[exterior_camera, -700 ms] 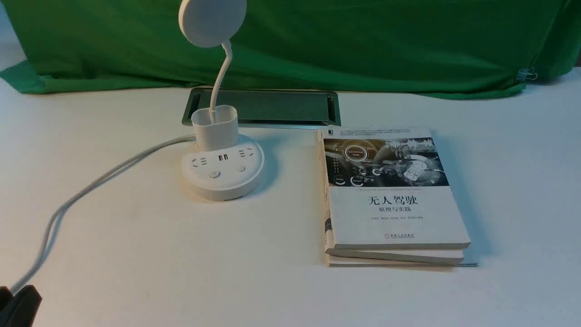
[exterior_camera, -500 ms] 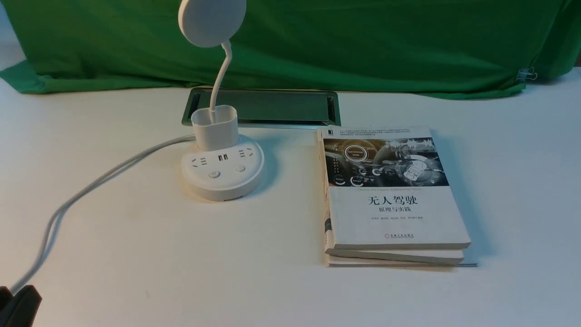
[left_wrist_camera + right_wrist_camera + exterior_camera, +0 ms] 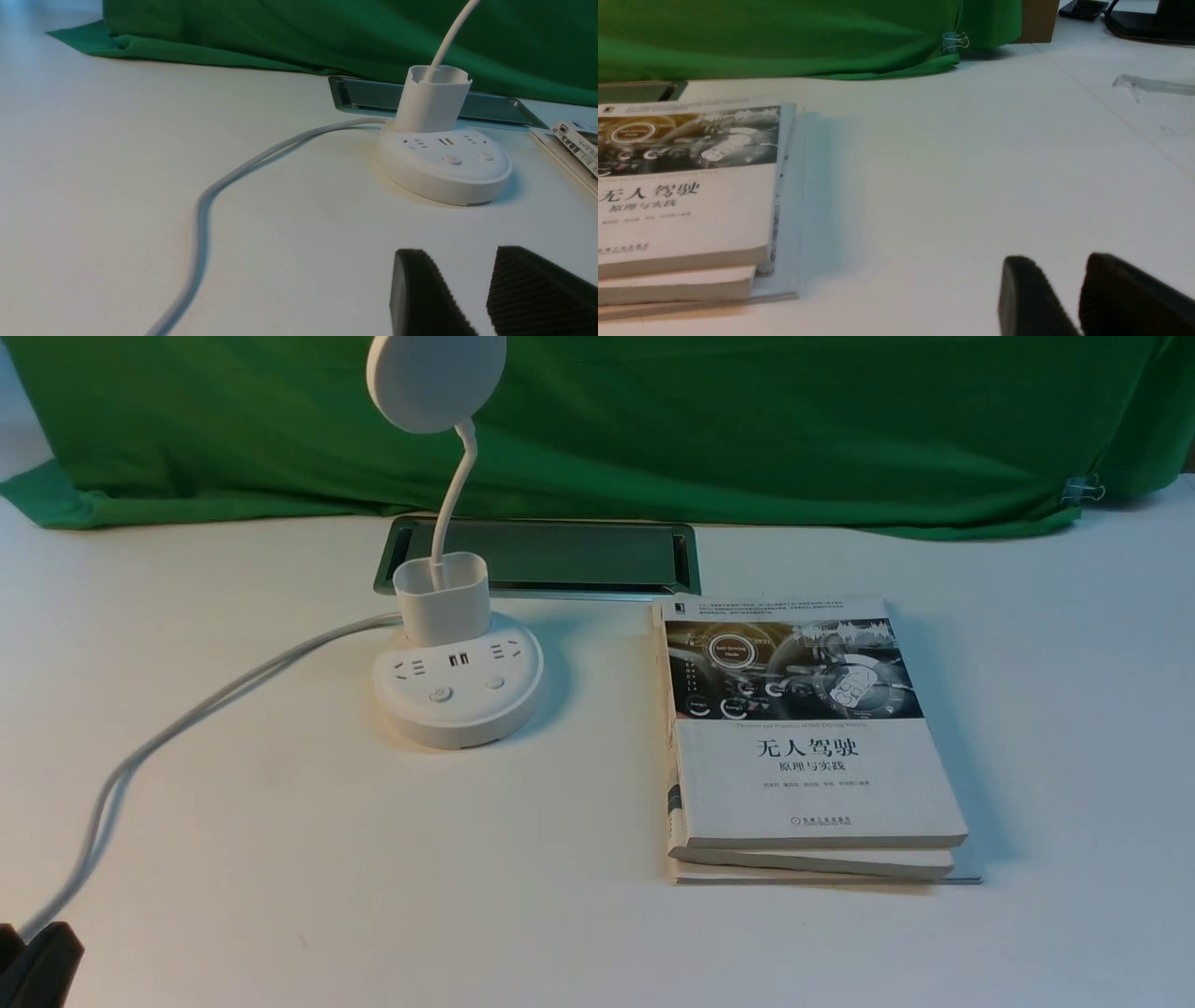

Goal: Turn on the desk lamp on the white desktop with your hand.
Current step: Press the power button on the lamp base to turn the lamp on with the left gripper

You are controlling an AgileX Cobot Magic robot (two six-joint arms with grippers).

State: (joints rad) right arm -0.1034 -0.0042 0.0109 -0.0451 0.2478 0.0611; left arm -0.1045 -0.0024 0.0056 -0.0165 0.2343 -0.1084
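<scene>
Pressing a button on its round base is what the desk lamp needs. It stands left of centre on the white desktop, just in front of the grey cable hatch. Its disc head looks unlit, so I judge the job not yet begun. Of the two buttons, the one with the ring mark is my guess for power (the print is too small to be sure). The left gripper hovers at the desk's near left corner, well apart from the base, its fingers a little apart with nothing between them. Drawing them together would give one blunt tip. It should then lift over the white cable rather than plough through it, and come straight down in front of the cup-like holder, clear of the sockets. A light press should keep the base from skidding. The right gripper hovers beside the stacked books; its pads do not meet, and it can stay out.
</scene>
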